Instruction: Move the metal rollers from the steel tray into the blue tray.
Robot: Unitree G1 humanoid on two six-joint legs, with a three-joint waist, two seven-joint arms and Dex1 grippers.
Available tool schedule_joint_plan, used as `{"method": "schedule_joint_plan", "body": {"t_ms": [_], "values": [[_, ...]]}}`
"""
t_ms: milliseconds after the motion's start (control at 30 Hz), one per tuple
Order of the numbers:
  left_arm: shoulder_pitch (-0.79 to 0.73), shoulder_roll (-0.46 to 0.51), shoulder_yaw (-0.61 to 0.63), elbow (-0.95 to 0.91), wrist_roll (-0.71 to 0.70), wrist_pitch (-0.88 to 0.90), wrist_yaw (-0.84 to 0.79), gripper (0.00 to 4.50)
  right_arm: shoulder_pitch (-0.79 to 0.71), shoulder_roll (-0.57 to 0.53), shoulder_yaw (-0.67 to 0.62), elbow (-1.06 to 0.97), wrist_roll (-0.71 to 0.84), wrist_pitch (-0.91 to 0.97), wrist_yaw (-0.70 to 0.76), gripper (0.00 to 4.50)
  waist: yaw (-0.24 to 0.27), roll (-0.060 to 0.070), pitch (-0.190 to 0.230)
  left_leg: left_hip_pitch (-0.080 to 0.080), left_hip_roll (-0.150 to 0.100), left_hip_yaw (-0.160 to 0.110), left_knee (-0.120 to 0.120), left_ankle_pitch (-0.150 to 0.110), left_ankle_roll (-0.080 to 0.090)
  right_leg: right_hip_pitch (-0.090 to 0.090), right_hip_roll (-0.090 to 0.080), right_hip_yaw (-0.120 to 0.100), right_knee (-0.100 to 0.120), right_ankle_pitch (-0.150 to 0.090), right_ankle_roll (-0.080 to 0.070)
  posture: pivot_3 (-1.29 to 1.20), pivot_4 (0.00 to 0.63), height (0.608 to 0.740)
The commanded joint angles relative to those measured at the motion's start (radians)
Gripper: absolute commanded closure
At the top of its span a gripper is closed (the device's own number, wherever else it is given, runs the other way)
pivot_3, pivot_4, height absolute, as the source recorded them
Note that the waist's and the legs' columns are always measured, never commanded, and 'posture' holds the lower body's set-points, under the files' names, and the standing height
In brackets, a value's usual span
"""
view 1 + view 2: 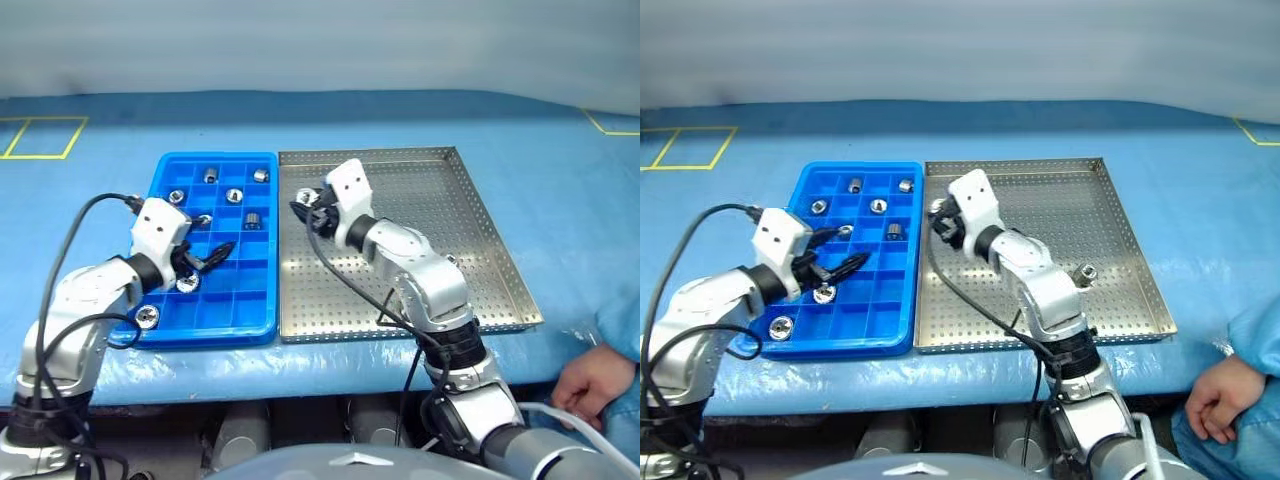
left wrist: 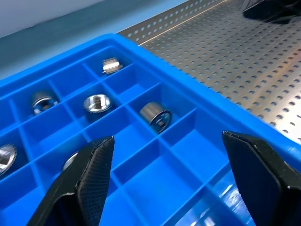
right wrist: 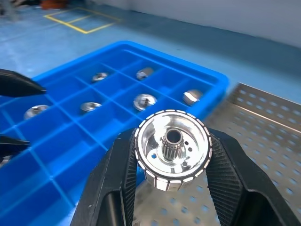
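Right claw [image 3: 171, 162] clenched on one metal roller [image 3: 172, 148], raised over steel tray [image 1: 480, 250] near rim shared with blue tray [image 1: 255, 290]. Left claw [image 2: 174, 183] released, fingers spread above blue tray compartments. Other metal rollers [image 1: 234, 195] sit in blue tray cells; one more [image 1: 1087, 271] lies on steel tray floor, right of right claw.

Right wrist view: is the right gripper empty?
No. The right gripper is shut on a metal roller, pinched between its two fingers near the blue tray.
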Motion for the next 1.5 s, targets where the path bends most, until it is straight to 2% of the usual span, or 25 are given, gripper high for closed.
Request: {"method": "schedule_joint_plan", "body": {"t_ms": [33, 433, 700, 933, 1033, 1167, 1233, 1333, 1500], "values": [[0.038, 0.002, 0.045, -0.088, -0.031, -0.003, -0.002, 0.5, -0.055, 0.022, 0.077, 0.034, -0.02, -0.039, 0.037, 2.8, 0.007, 0.0, 0.0, 0.0, 0.0, 0.0, 0.0, 0.0, 0.0, 0.0, 0.0, 0.0, 0.0, 0.0, 0.0, 0.1, 0.15, 0.74], [0.183, -0.04, 0.09, -0.204, -0.073, 0.038, 0.065, 0.5, -0.158, 0.155, 0.185, 0.403, -0.122, -0.222, 0.066, 2.8, 0.039, 0.0, 0.0, 0.0, 0.001, -0.002, -0.003, 0.001, -0.002, -0.001, 0.0, -0.004, 0.001, -0.002, -0.003, 0.19, 0.15, 0.74], [0.211, -0.061, 0.059, -0.225, -0.082, 0.04, 0.093, 0.5, -0.131, 0.159, 0.183, 0.428, -0.137, -0.236, 0.103, 2.8, 0.056, 0.0, 0.0, 0.0, 0.001, -0.007, -0.004, 0.002, -0.004, -0.001, 0.0, -0.009, 0.001, -0.003, -0.005, 0.21, 0.15, 0.74], [0.201, -0.056, 0.04, -0.224, -0.083, 0.052, 0.099, 0.5, -0.162, 0.172, 0.136, 0.55, -0.145, -0.248, 0.096, 2.8, 0.058, 0.0, 0.0, 0.001, 0.002, -0.016, -0.01, 0.006, -0.011, 0.0, 0.0, -0.019, 0.002, -0.005, -0.009, 0.22, 0.15, 0.74], [0.196, -0.056, 0.034, -0.222, -0.082, 0.056, 0.101, 0.5, -0.165, 0.174, 0.133, 0.557, -0.15, -0.253, 0.099, 1.71, 0.064, 0.0, 0.0, 0.001, 0.002, -0.019, -0.01, 0.007, -0.012, 0.001, 0.0, -0.023, 0.002, -0.005, -0.011, 0.21, 0.15, 0.74], [0.17, -0.057, -0.002, -0.211, -0.077, 0.061, 0.101, 0.5, -0.149, 0.176, 0.116, 0.492, -0.161, -0.297, 0.067, 0.47, 0.069, 0.0, 0.0, 0.0, 0.002, -0.02, -0.01, 0.007, -0.012, 0.002, 0.0, -0.023, 0.002, -0.005, -0.011, 0.2, 0.15, 0.74], [0.148, -0.061, -0.022, -0.206, -0.082, 0.065, 0.1, 0.5, -0.135, 0.172, 0.093, 0.422, -0.162, -0.302, 0.033, 0.47, 0.072, 0.001, 0.0, 0.0, 0.002, -0.021, -0.01, 0.007, -0.013, 0.001, 0.0, -0.024, 0.002, -0.005, -0.011, 0.2, 0.15, 0.74], [0.094, -0.082, -0.066, -0.191, -0.093, 0.06, 0.094, 0.5, -0.084, 0.127, 0.052, 0.205, -0.14, -0.22, 0.028, 0.47, 0.077, 0.001, 0.001, -0.001, 0.001, -0.022, -0.01, 0.008, -0.013, 0.001, 0.0, -0.025, 0.002, -0.005, -0.011, 0.18, 0.15, 0.74], [0.013, -0.119, -0.177, -0.13, -0.072, 0.04, 0.075, 0.5, 0.071, -0.047, 0.032, -0.113, -0.157, -0.036, 0.039, 0.47, 0.075, 0.001, 0.001, -0.001, 0.001, -0.023, -0.01, 0.008, -0.013, 0.003, 0.0, -0.025, 0.001, -0.006, -0.012, 0.1, 0.15, 0.74]]}}
